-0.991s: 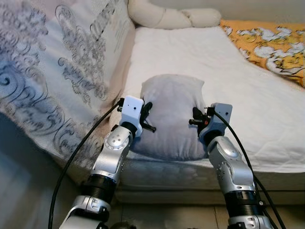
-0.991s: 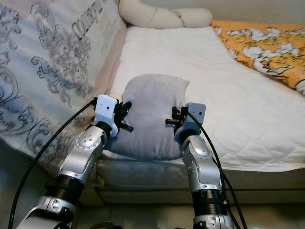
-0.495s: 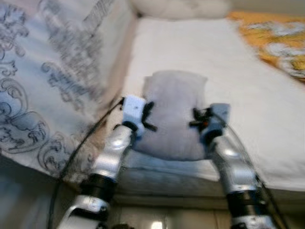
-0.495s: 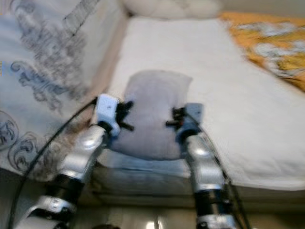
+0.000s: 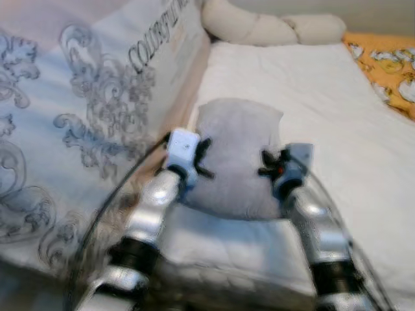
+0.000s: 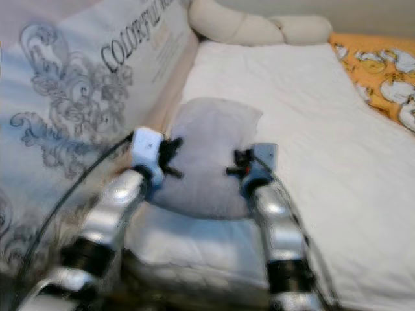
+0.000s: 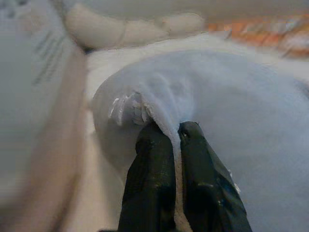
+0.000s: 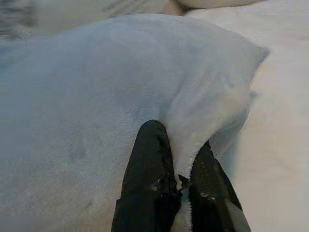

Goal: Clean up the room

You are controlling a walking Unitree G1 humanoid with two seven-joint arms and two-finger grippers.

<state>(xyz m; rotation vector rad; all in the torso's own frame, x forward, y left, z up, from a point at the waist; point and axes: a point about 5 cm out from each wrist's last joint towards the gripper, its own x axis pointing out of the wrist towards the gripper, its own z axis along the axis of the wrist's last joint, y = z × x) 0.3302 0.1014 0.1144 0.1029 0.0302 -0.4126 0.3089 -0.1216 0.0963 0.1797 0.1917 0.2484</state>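
2 grippers, 1 pillow: both arms are on the same grey cushion, one at each side.

Grey pillow [image 5: 237, 155]: sits at the near edge of the white mattress [image 5: 324, 103], upright-ish and puffed, between the 2 silver arms. Whether its underside rests on the mattress or hangs just above it cannot be told.

Left gripper [image 7: 176, 133]: at the pillow's left edge, fingers squeezed almost together with a fold of grey fabric pinched between them; the cloth bunches into small wrinkles right above the tips.

Right gripper [image 8: 183, 150]: at the pillow's right edge, fingers drawn close with a ridge of the pillow's cover caught between them; the corner of the pillow sticks out past the tips.

Mattress: white, quilted, running away from the robot.

Cream bolster [image 5: 272, 27]: long, knotted or twisted, lying across the far end of the mattress, well apart from the grey pillow.

Orange cover [image 5: 386, 61]: patterned with pale shapes, at the far right of the bed.

Printed sheet [image 5: 97, 110]: pale fabric with grey scrollwork and dark lettering, standing up along the left of the mattress, just beside the left arm.

Picture quality: head views slightly blurred.
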